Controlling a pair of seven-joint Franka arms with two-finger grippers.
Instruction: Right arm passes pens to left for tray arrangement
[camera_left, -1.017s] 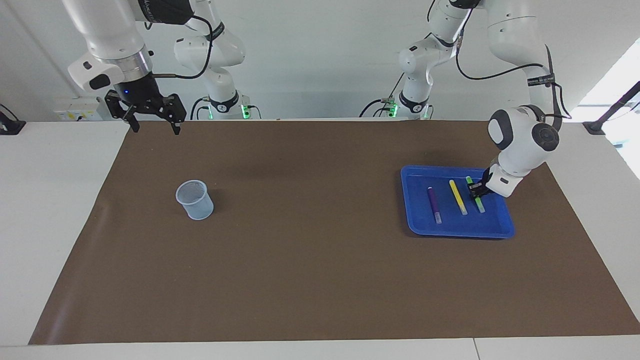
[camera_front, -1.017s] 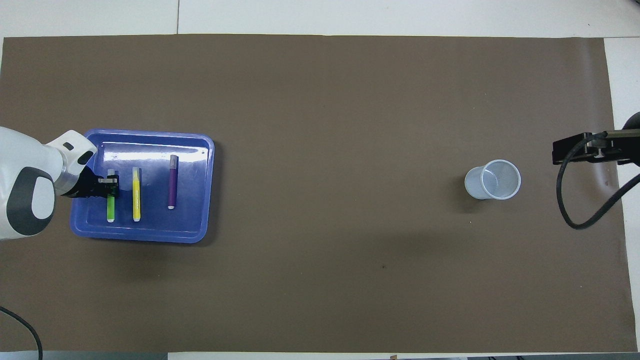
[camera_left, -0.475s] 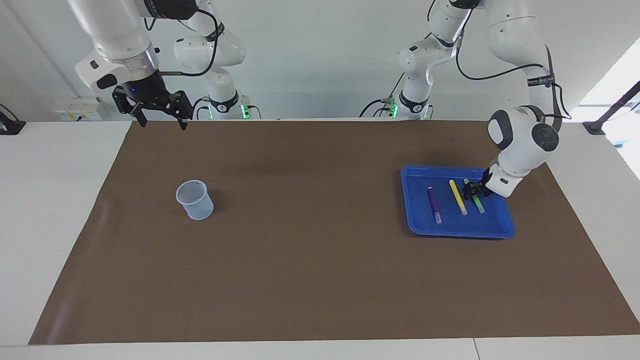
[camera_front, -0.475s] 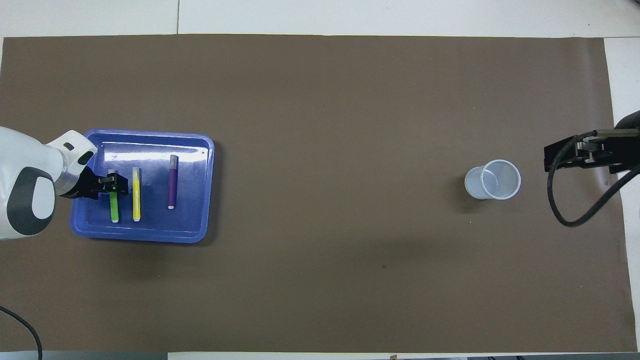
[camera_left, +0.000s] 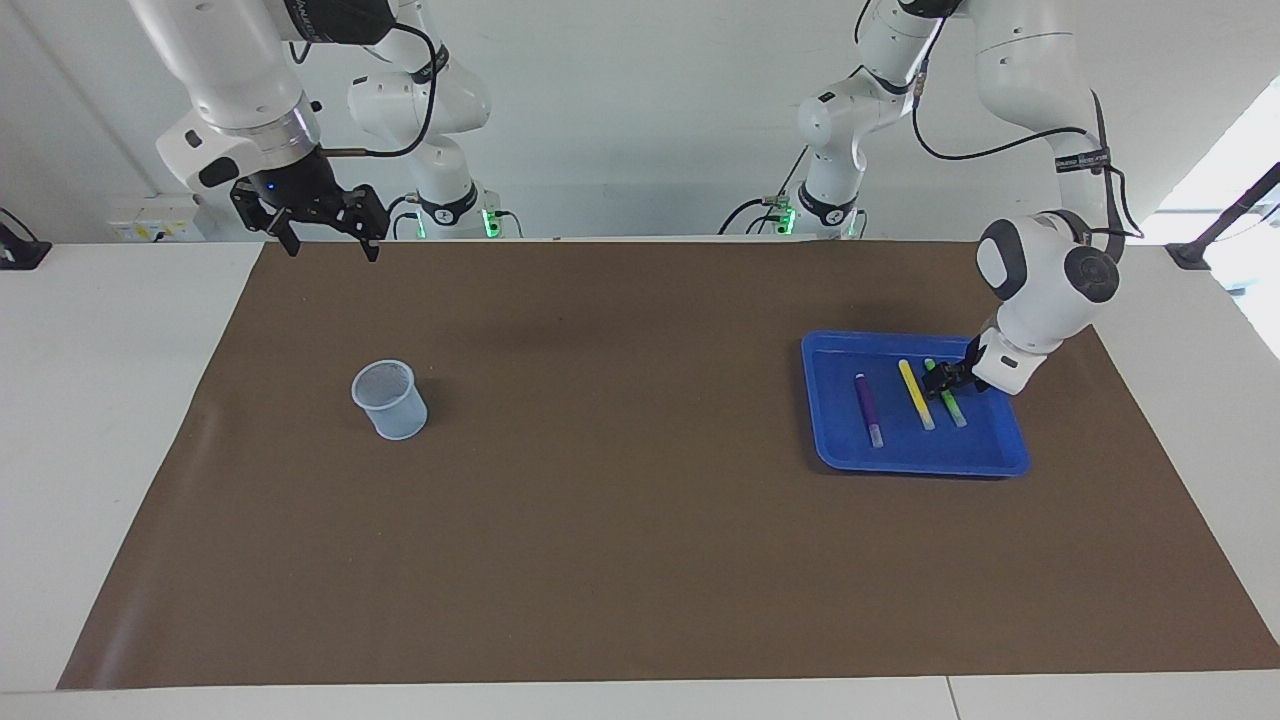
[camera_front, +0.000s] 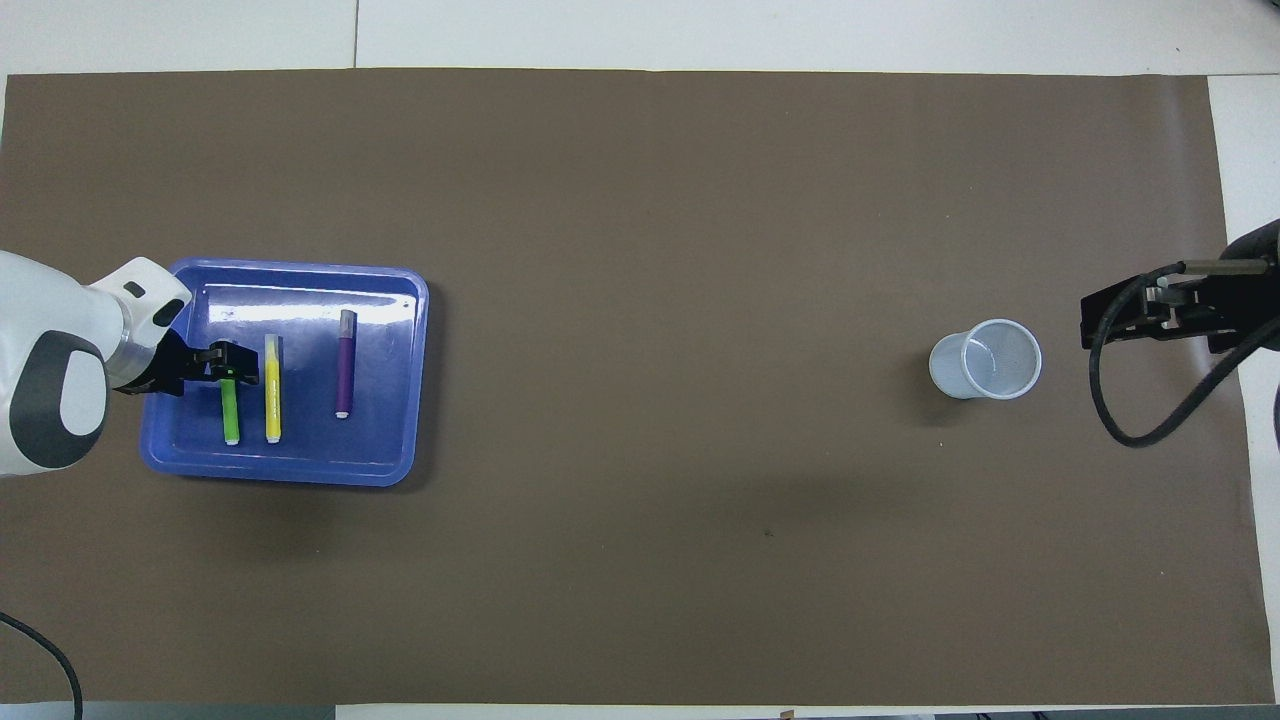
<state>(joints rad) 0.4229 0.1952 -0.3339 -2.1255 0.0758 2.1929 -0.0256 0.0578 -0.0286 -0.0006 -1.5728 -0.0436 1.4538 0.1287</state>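
Three pens lie side by side in the blue tray (camera_left: 835, 455) (camera_front: 300, 472) at the left arm's end of the table: purple (camera_left: 868, 408) (camera_front: 345, 362), yellow (camera_left: 915, 393) (camera_front: 272, 392) and green (camera_left: 951, 405) (camera_front: 231, 415). My left gripper (camera_left: 943, 378) (camera_front: 224, 362) hangs open just over the end of the green pen that is farther from the robots in the overhead view, and it holds nothing. My right gripper (camera_left: 330, 245) waits open and empty in the air over the mat's edge at the right arm's end.
A small translucent bluish cup (camera_left: 390, 400) (camera_front: 985, 358) stands upright on the brown mat (camera_left: 600, 500) toward the right arm's end. A black cable loops from the right wrist near the cup in the overhead view.
The left gripper has opened and let go of the green pen, which now lies closer to the yellow one. The right gripper has drifted slightly toward the cup.
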